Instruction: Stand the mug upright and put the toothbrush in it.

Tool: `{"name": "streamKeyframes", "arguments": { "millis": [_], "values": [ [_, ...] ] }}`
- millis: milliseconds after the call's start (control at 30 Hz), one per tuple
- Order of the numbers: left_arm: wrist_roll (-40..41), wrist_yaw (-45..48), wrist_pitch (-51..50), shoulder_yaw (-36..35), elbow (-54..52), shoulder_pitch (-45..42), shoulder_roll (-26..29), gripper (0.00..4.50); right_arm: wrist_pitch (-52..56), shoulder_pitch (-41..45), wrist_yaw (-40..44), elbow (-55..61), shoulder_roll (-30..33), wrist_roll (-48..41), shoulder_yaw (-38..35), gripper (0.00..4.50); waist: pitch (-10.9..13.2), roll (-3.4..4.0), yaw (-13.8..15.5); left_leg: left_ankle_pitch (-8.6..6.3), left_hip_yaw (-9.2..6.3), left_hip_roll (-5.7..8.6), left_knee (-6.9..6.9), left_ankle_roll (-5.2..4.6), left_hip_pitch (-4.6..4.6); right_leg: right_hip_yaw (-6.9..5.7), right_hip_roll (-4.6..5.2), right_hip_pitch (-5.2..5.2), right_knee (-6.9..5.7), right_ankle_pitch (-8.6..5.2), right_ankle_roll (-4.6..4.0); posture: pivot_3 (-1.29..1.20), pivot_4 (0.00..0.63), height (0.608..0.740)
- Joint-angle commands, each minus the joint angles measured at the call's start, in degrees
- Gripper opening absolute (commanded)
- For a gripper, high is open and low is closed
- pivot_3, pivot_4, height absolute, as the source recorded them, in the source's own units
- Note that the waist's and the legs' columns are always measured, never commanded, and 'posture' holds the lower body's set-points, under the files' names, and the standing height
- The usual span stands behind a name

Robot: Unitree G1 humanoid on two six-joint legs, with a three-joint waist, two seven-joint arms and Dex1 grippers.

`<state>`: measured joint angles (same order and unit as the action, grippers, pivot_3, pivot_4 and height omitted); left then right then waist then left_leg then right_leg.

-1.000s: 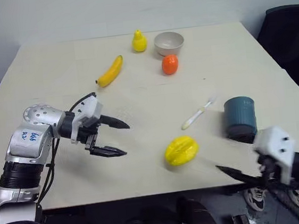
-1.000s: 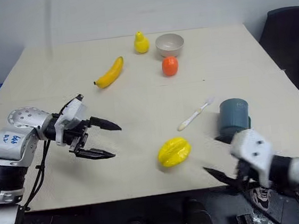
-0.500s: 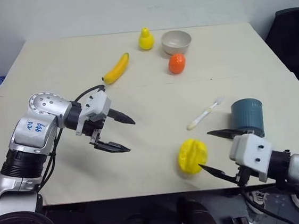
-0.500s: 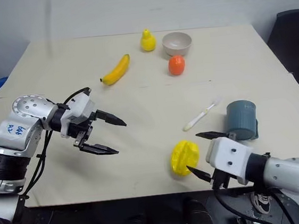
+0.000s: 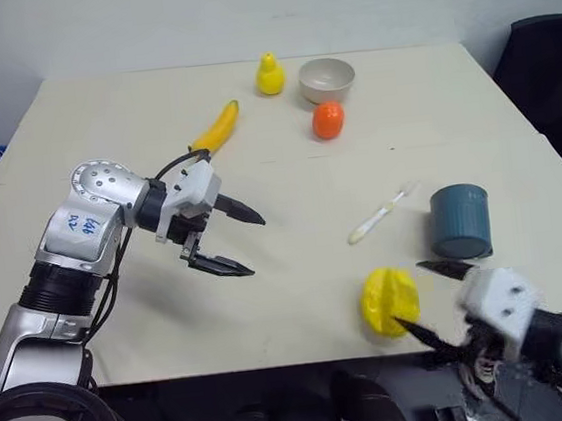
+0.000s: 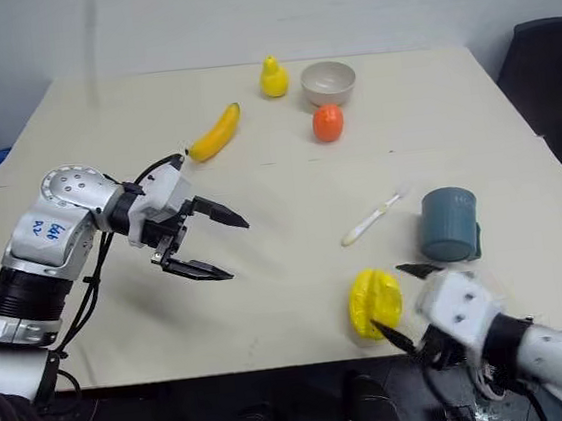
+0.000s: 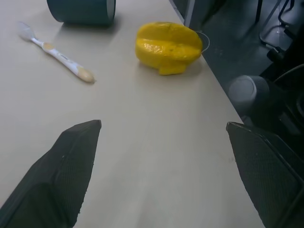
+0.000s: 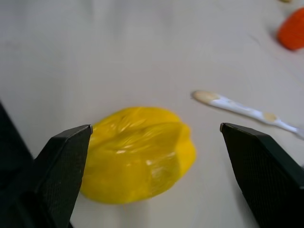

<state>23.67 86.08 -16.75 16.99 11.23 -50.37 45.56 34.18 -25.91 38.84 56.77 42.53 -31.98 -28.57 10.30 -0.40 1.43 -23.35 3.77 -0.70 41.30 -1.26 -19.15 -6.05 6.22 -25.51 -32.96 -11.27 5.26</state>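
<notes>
The mug [image 5: 460, 220] is being seen on its side near the table's [image 5: 100, 119] right edge, with the toothbrush [image 5: 376, 217] lying flat just beside it. Both the left gripper [image 5: 239, 243] and right gripper [image 5: 429, 295] are being held spread wide and empty. The mug is being judged rigid, smooth and best clasped around its wall; the toothbrush, light and slim, mid-handle.

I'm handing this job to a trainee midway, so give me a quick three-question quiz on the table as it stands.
1. True or false: the toothbrush is already inside the mug.
2. Which thing lies closest to the right gripper? A. banana B. yellow ridged fruit C. bowl
3. Fill in: the fingers of the left gripper are ____.
Key: 1 false; 2 B; 3 open.
</notes>
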Motion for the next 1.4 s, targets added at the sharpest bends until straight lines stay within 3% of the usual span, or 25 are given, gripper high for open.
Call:
{"name": "streamKeyframes", "arguments": {
  "millis": [33, 167, 300, 433, 633, 800, 1033, 1233, 1333, 1400],
  "values": [
    [0.6, 6.4, 1.4, -0.3, -0.5, -0.4, 1.0, 4.48, 2.6, -4.1, 0.0, 3.2, 0.3, -13.0, -9.6, 4.5, 0.0, 0.01, 0.0, -0.01, -0.01, 0.0, 0.0, -0.01, 0.0, 0.0, 0.0, 0.0, 0.0, 0.0, 0.0, 0.0, 0.15, 0.74],
    [0.8, 6.4, 1.7, -0.3, -0.3, -0.3, 1.2, 4.48, 4.8, -11.3, -2.9, 3.2, 1.3, -28.5, -17.5, 4.5, 0.0, 0.0, 0.2, -0.02, -0.1, -0.02, -0.06, -0.03, -0.01, -0.05, 0.01, 0.0, 0.01, -0.03, -0.05, 0.0, 0.15, 0.74],
    [0.5, 6.4, 2.6, -0.1, 0.7, -0.4, 0.8, 4.48, 5.5, -17.0, -6.9, 3.1, 2.1, -38.8, -20.4, 4.5, 0.0, 0.0, 0.1, -0.09, -0.02, 0.01, -0.05, -0.17, -0.01, 0.02, 0.04, 0.03, 0.06, 0.0, 0.0, 0.0, 0.15, 0.74],
    [0.6, 6.4, 2.9, 0.1, 0.6, -0.3, 0.5, 4.48, 5.2, -22.0, -20.0, -0.8, 2.6, -57.0, -17.5, 4.5, 0.0, 0.0, 0.1, -0.18, 0.01, -0.06, -0.06, -0.31, 0.0, 0.06, 0.07, 0.03, 0.06, 0.0, 0.0, 0.0, 0.15, 0.74],
    [0.7, 6.4, 3.1, 0.5, 0.7, -0.4, 0.6, 4.48, 2.2, -19.7, -31.2, -5.1, 2.7, -67.0, -13.0, 4.5, 0.0, 0.0, 0.0, -0.17, 0.05, -0.12, -0.05, -0.3, 0.01, 0.1, 0.14, 0.02, 0.08, 0.01, 0.02, 0.0, 0.15, 0.74],
    [2.5, 6.4, 2.3, 1.3, 0.6, -1.1, 1.9, 4.48, 3.6, -19.5, -36.6, -10.0, 2.4, -66.6, -9.8, 4.5, 0.0, 0.0, 0.1, -0.15, 0.05, -0.09, -0.06, -0.26, -0.01, 0.08, 0.13, 0.01, 0.12, 0.02, 0.04, 0.0, 0.15, 0.74],
    [2.6, 6.4, 3.7, 2.4, 1.1, -1.7, 2.5, 4.48, 5.8, -19.5, -35.0, -13.0, 0.4, -63.8, -3.6, 4.5, 0.0, 0.01, 0.2, -0.19, 0.04, -0.09, -0.06, -0.33, -0.05, 0.06, 0.14, 0.0, 0.25, 0.04, 0.07, 0.0, 0.15, 0.74],
    [2.1, 6.4, 3.6, 2.4, 1.4, -2.8, 1.2, 4.48, 6.0, -11.2, -35.8, -16.6, -1.5, -62.9, 4.8, 4.5, 0.0, 0.02, 0.0, -0.2, 0.11, -0.1, -0.03, -0.36, -0.05, 0.1, 0.17, 0.01, 0.32, 0.06, 0.1, 0.0, 0.15, 0.74],
    [1.5, 6.4, 4.3, 2.5, 2.1, -3.3, 0.7, 4.5, 5.6, -7.7, -36.7, -17.8, -2.3, -62.1, 6.7, 3.89, 0.0, 0.03, 0.0, -0.2, 0.12, -0.05, -0.05, -0.36, -0.05, 0.09, 0.13, 0.0, 0.32, 0.08, 0.14, 0.0, 0.15, 0.74],
    [1.3, 6.4, 4.4, 2.3, 2.8, -3.9, 0.4, 4.5, 5.4, -6.4, -37.0, -18.2, -2.8, -61.8, 7.1, 3.24, 0.0, 0.03, 0.1, -0.19, 0.11, 0.01, -0.06, -0.34, -0.05, 0.07, 0.1, -0.02, 0.31, 0.07, 0.13, 0.0, 0.15, 0.74]
  ]
}}
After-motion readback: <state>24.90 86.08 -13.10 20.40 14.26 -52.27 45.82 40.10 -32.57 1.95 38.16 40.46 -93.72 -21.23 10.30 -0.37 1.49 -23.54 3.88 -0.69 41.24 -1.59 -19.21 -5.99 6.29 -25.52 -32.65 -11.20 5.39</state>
